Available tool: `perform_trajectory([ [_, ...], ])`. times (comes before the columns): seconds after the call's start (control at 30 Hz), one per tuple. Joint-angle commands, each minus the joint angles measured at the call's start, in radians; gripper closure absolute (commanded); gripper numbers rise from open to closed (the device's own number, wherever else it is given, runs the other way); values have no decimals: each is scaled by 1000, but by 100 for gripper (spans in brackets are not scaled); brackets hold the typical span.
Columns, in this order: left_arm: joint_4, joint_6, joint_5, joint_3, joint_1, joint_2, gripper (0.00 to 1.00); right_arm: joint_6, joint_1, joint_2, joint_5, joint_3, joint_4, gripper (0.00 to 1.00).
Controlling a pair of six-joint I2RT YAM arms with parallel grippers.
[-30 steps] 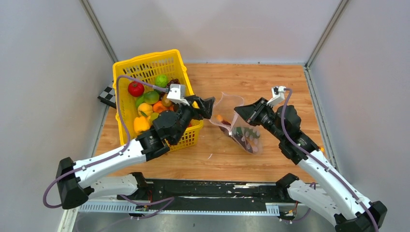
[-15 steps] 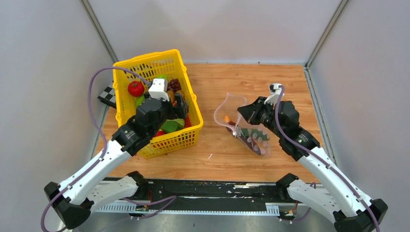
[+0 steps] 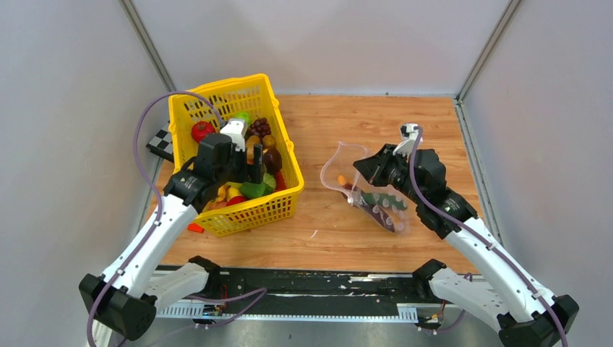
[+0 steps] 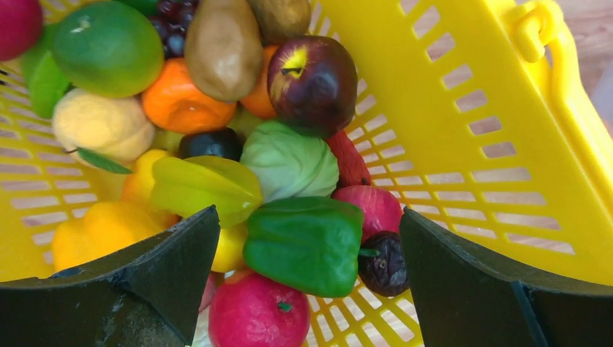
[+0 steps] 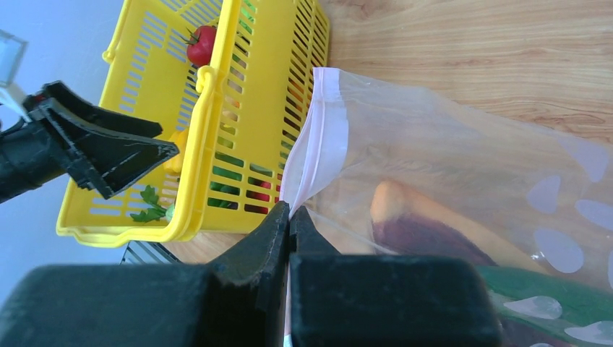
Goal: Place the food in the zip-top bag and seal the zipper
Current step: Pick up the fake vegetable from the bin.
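Here, the left gripper (image 4: 307, 217) hung over the yellow basket (image 4: 434, 72) with its jaws spread as wide as they go and nothing between them. The green pepper (image 4: 307, 246) lay directly below, crowded by a cabbage (image 4: 289, 160) and a red fruit (image 4: 256, 314). The right gripper (image 5: 289, 213) was pinched shut on the zip-top bag (image 5: 448, 166) at its zipper (image 5: 322, 137), lifting that edge so the mouth gaped toward the basket. The bag lay on the table (image 3: 376, 123) near the basket, with at least 2 pieces of food (image 5: 412, 217) inside. A clean pick probably meant dropping straight down to straddle 1 piece only, closing on the pepper's broad flanks rather than its glossy corners, with the bag's mouth held high and open for the drop.
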Motion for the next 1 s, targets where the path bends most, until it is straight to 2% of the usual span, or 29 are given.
perform_trajectory([
  [0.0, 5, 64, 191, 24, 35, 48, 0, -9, -1, -19, -18, 54, 25, 100],
  [0.13, -41, 108, 242, 31, 40, 110, 0, -16, -2, -30, -5, 56, 19, 100],
  [0.53, -230, 242, 231, 106, 44, 250, 0, -39, -2, -17, -2, 67, 5, 100],
  [0.63, -234, 246, 184, 105, 44, 257, 0, -37, -2, -13, -2, 67, 6, 100],
  [0.77, -251, 269, 208, 106, 44, 281, 0, -36, -2, -5, -10, 68, 8, 100],
  [0.97, -235, 256, 160, 91, 44, 339, 0, -35, -2, 1, -12, 65, 13, 100],
])
